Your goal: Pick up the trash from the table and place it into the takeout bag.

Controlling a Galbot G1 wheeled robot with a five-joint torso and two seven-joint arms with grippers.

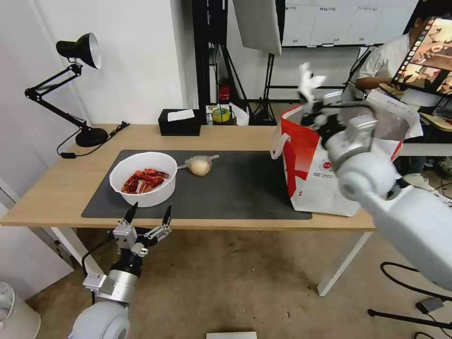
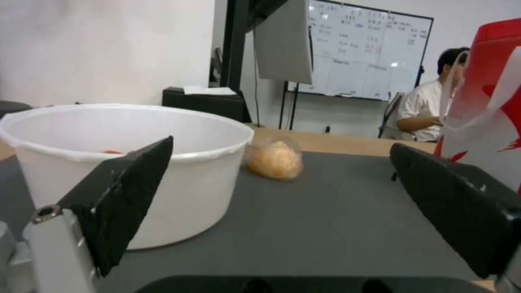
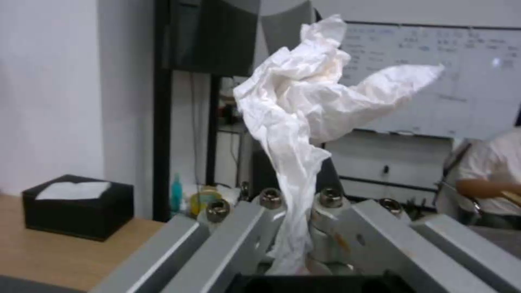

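My right arm reaches up over the takeout bag [image 1: 314, 155]. My right fingers [image 1: 308, 101] pinch the crumpled tissue [image 1: 308, 84] above its open top. My left fingers [image 1: 148, 217] wait open by the counter [image 1: 56, 188] edge, near the white bowl [image 1: 143, 179].

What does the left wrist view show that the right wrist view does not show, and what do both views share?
Left wrist view alone: the open left gripper low at the near edge of the dark mat, the white bowl standing on the mat, the small bag with a beige lump lying past it, and the red and white side of the takeout bag.

Right wrist view alone: the right gripper shut on the crumpled white tissue, which it holds raised.

Both: the black tissue box on the wooden table.
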